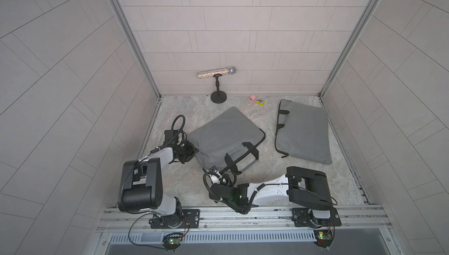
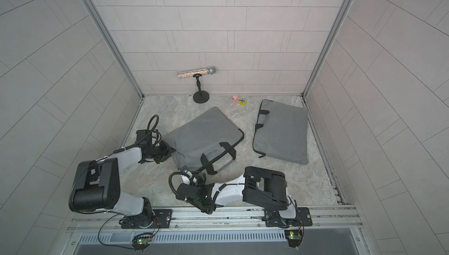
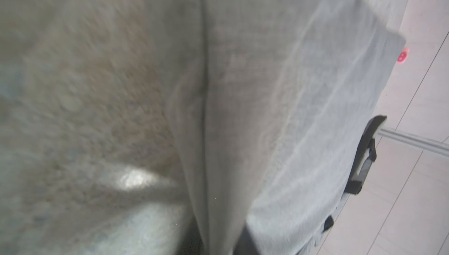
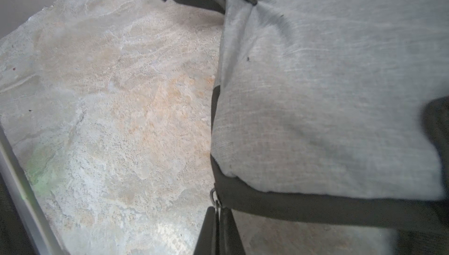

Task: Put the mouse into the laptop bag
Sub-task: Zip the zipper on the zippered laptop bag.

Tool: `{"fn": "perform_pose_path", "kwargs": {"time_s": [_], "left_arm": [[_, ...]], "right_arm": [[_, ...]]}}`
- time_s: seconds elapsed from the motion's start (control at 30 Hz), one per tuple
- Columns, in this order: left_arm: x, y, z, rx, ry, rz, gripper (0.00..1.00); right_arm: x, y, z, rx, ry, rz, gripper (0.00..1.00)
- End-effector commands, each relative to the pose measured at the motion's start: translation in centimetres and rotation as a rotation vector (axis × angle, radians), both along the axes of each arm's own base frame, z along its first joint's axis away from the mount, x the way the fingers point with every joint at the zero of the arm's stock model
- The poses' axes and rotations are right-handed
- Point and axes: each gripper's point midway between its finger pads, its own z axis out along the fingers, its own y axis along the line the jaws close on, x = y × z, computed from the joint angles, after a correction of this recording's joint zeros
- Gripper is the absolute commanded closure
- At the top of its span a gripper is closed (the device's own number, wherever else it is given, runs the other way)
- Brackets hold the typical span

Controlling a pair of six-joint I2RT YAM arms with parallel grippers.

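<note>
Mouse: none shows in any view. My guess is that it is already hidden inside the grey bag. It should be light, rigid and smooth-shelled, so the safest hold is across its two long sides, low on the body, with a modest squeeze so it does not squirt out.

On the left, the left gripper [image 1: 190, 153] sits against the left corner of the laptop bag [image 1: 223, 132]. Its wrist view is a blur of grey cloth, and I cannot tell whether its jaws are parted or closed. The bag lies flat in the middle, with its handles [image 1: 250, 154] towards the robot. At the bag's near corner the right gripper [image 4: 218, 211] is clenched on the metal zip pull [image 4: 213, 196]. Well to the right lies a second grey bag [image 1: 303, 132], with neither arm near it.
</note>
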Motion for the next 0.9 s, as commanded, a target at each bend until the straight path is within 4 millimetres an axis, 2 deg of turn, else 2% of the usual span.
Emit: {"fn": "perform_pose_path", "kwargs": {"time_s": [0.0,0.07,0.1,0.27,0.43,0.5,0.63,0.87], "left_arm": [[1.4,1.9,0.6,0.074,-0.083,0.068,0.38],[0.0,1.8,0.6,0.072,-0.073,0.077,0.3],[-0.8,1.7,0.4,0.069,-0.063,0.082,0.29],[-4.7,0.1,-0.4,-0.01,-0.051,0.095,0.29],[-7.3,-1.6,-0.1,-0.055,-0.043,0.058,0.29],[-7.4,-2.2,1.0,-0.069,-0.084,0.035,0.28],[-9.3,-4.2,0.9,-0.106,-0.069,-0.021,0.27],[-10.8,-5.7,1.1,-0.104,-0.089,-0.029,0.27]], "right_arm": [[-2.2,0.9,-1.2,-0.01,0.058,0.071,1.0],[-1.2,0.7,-1.6,0.015,0.089,0.058,1.0],[-0.8,0.7,-1.7,0.027,0.098,0.053,1.0],[0.5,0.7,-1.7,0.055,0.118,0.054,1.0],[0.8,1.1,-1.2,0.063,0.105,0.072,1.0],[0.6,1.2,-1.1,0.061,0.104,0.088,1.0],[0.4,1.1,-1.2,0.059,0.105,0.099,1.0],[0.6,1.3,-0.5,0.061,0.079,0.108,1.0]]}}
